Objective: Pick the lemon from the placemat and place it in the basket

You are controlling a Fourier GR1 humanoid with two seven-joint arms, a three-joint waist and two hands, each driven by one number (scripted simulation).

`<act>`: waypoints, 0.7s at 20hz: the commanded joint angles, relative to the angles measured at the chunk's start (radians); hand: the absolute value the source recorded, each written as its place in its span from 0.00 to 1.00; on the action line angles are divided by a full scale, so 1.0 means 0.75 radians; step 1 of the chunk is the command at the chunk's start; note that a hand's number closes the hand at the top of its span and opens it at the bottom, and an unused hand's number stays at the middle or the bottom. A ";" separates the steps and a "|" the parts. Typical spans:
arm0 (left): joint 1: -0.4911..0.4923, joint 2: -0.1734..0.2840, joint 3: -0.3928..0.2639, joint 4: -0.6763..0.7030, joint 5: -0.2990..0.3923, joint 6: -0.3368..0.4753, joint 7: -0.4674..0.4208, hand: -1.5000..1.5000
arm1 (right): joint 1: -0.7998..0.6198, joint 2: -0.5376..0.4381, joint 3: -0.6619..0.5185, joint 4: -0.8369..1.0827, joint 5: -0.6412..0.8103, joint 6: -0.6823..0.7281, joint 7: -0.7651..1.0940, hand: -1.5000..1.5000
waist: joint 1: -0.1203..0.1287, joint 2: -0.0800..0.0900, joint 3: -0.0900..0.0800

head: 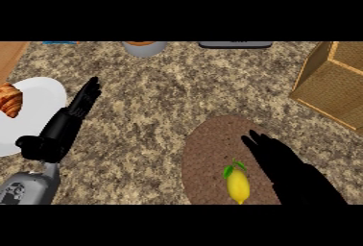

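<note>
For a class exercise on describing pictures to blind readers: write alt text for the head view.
A lemon with a green leaf lies on a round brown placemat, the robot's open right hand just beside it. A wicker basket stands at the upper right; the open left hand rests near a white plate holding a croissant.

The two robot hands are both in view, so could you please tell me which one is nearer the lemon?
The right robot hand, just beside the lemon over the placemat; the left robot hand is by the plate.

- No readable text, label, brand, number or sign appears on any object or surface on the speckled stone kitchen counter (156, 96).
</note>
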State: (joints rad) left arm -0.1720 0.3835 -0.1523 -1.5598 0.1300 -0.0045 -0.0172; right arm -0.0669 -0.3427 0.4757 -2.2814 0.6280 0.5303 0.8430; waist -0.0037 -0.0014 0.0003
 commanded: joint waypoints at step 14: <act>0.065 -0.080 0.114 -0.124 -0.096 -0.115 0.077 0.50 | 0.214 0.049 0.053 0.267 0.359 -0.327 -0.455 0.00 | 0.006 0.000 0.000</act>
State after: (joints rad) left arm -0.1599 0.3221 -0.0843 -1.5812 0.0695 -0.0713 0.0052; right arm 0.0758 -0.3186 0.5157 -2.1176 0.8785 0.3093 0.5614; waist -0.0014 -0.0008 0.0001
